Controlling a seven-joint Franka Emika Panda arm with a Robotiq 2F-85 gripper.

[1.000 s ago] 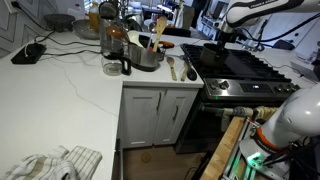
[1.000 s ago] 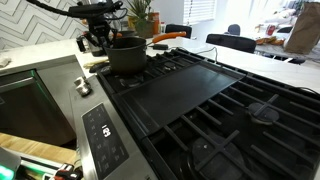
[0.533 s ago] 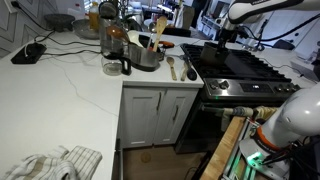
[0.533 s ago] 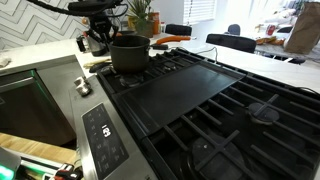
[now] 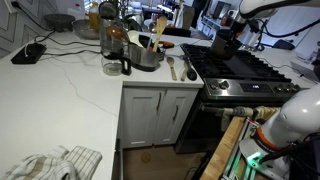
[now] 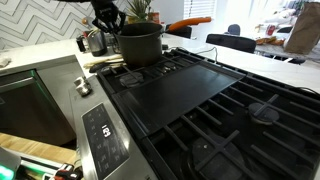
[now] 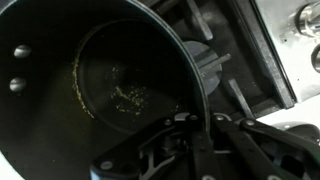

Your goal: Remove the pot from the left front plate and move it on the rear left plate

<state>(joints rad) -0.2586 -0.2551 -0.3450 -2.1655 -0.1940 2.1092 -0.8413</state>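
Bright window daylight — blurry, dim wrist view

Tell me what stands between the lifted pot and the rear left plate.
Nothing visible does. The gripper holds the pot by its rim above the cooktop, and the rear left plate beside it lies bare.

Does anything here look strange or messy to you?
The black pot hangs just above the cooktop, held by its rim in the gripper. Inside, the wrist view shows yellowish specks on its bottom. Nothing looks spilled.
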